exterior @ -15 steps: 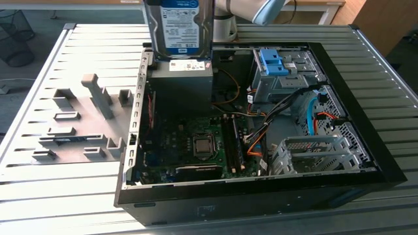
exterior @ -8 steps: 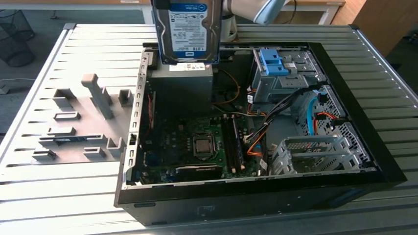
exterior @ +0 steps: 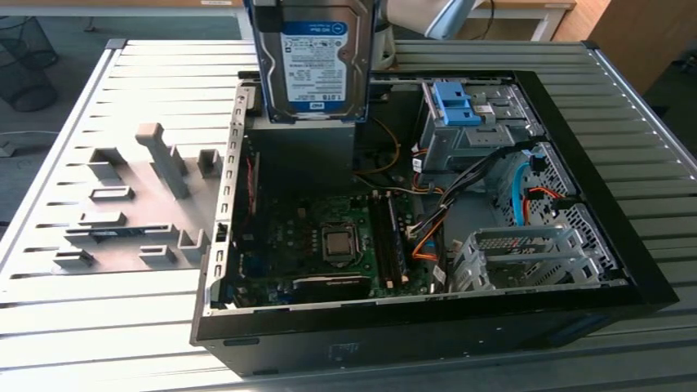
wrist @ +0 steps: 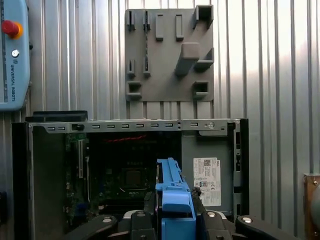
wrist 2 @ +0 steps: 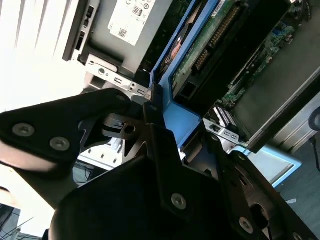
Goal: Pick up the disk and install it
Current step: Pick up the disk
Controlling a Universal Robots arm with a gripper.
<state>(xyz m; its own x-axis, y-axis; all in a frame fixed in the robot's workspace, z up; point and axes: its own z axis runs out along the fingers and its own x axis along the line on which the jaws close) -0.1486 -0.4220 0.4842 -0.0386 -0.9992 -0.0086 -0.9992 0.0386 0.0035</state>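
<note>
Exterior view, near to far. An open computer case (exterior: 436,327) lies on its side on a slatted metal table (exterior: 109,327), with its black wall nearest. Inside lie the motherboard (exterior: 326,245) and, toward the exterior view's right, a bare silver drive cage (exterior: 523,257). A grey fixture plate (exterior: 120,212) rests on the table just beside the case, on the exterior view's left. At the far right of the case a blue latch (exterior: 455,104) sits in an upper bay. At the far left stands a large grey box (exterior: 305,147).

The disk (exterior: 313,61) stands upright over the far edge of this box, and contact between the two cannot be judged. It is a flat, rectangular, silver-grey metal drive. Its white-and-blue label faces the camera, and a blue plastic bracket frames its side and lower edges.

In both wrist views the gripper (wrist 2: 155,107) (wrist: 175,222) is clamped on the disk (wrist 2: 182,117) (wrist: 174,197) at the blue bracket, with black fingers (wrist 2: 70,125) pressed on either side.
</note>
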